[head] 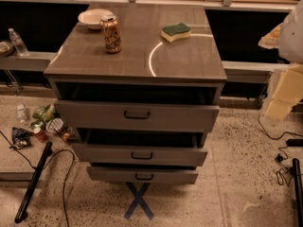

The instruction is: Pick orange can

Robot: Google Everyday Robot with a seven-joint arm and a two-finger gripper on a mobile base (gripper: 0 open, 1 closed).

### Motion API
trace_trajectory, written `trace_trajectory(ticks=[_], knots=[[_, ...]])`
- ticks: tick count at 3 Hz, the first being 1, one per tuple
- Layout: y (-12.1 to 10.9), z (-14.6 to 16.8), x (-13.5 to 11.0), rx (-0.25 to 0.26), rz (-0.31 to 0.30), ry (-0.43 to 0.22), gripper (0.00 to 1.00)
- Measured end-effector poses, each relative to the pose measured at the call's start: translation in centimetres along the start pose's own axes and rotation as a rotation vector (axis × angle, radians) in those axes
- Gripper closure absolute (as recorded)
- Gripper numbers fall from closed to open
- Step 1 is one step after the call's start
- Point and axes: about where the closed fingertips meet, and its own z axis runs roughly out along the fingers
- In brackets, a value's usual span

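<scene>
White bowl [92, 18] back left on drawer cabinet [180, 56], sponge [175, 31] back right; litter [42, 124] on floor [236, 174] left.

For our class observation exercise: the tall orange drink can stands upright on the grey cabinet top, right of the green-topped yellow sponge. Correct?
No. In the camera view the tall orange drink can stands upright on the grey cabinet top, left of the green-topped yellow sponge, not right. The gripper is in view.

No legible text, blue X [138, 201] on floor [236, 183], claw [271, 38] upper right
</scene>
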Motion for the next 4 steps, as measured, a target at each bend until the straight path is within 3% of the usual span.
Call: trace_trajectory(ticks=[2,3,4], knots=[[-0.9,0.1,-0.3,0.023,0.036,-0.039,0.0],[-4.4,2.0,-3.1,0.052,0.108,-0.221,0.0],[-8.8,4.7,-9.2,0.062,0.135,-0.476,0.0]])
